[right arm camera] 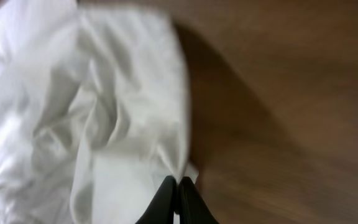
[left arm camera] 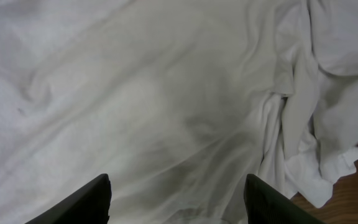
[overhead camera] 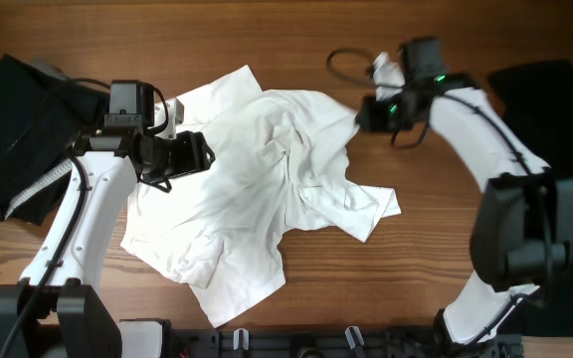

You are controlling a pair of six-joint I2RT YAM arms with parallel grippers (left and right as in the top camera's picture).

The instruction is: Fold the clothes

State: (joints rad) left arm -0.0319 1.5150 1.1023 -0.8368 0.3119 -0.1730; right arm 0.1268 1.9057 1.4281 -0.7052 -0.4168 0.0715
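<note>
The white T-shirt [overhead camera: 257,189] lies crumpled across the middle of the tabletop [overhead camera: 416,268], one sleeve reaching right. The left end effector [left arm camera: 178,186] hovers over the shirt's left half, released, fingers wide apart. The right end effector [right arm camera: 178,186] is clenched on the shirt's upper right edge (a thin pinch of cloth). A black garment [overhead camera: 8,129] lies at the far left.
</note>
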